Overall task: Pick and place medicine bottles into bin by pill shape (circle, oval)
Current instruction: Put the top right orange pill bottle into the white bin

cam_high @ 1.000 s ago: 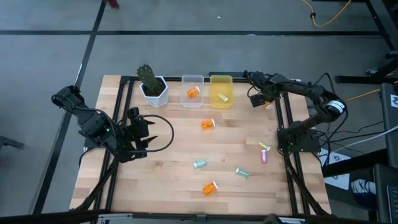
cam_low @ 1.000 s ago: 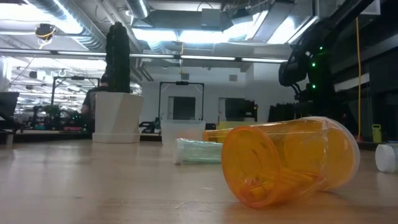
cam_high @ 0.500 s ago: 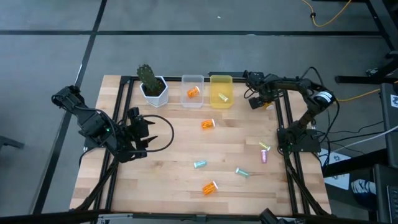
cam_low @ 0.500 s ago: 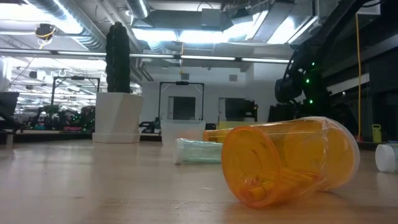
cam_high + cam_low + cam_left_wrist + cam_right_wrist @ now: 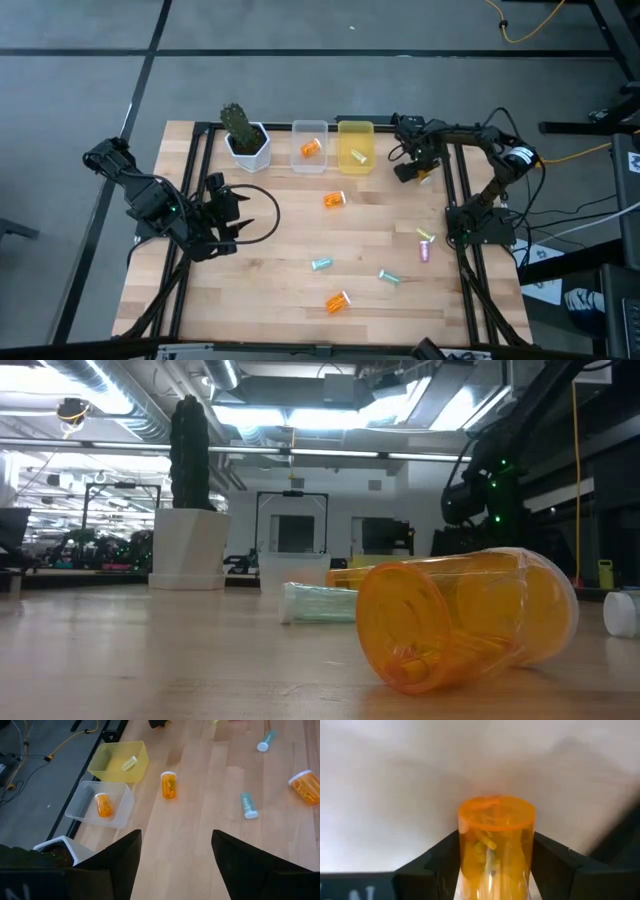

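Note:
My right gripper [image 5: 405,171] is shut on an orange bottle [image 5: 496,845] at the table's far right, just right of the yellow bin [image 5: 355,131]. My left gripper [image 5: 236,222] is open and empty over the table's left side. The yellow bin holds a pale bottle [image 5: 359,156]. The clear bin [image 5: 309,128] holds an orange bottle [image 5: 311,149]. Loose bottles lie on their sides on the table: orange ones [image 5: 334,200] [image 5: 338,301], teal ones [image 5: 321,264] [image 5: 388,275], and a pale green [image 5: 425,236] and a purple one [image 5: 424,252]. My right gripper pinches the orange bottle's round side wall [image 5: 470,855] between its two fingers [image 5: 440,862]. The bottle lies across the fingers, and its flat end [image 5: 496,812] faces the wrist camera. It is down close to the table.
A white hexagonal pot with a cactus [image 5: 244,140] stands left of the clear bin. Black rails run along the table's left [image 5: 195,170] and right [image 5: 455,190] sides. In the low view an orange bottle [image 5: 465,615] lies close to the camera.
My right gripper has gone a little toward the table's near edge, still shut on the orange bottle, and its arm has drawn in toward the table. The left arm and the loose bottles have kept still.

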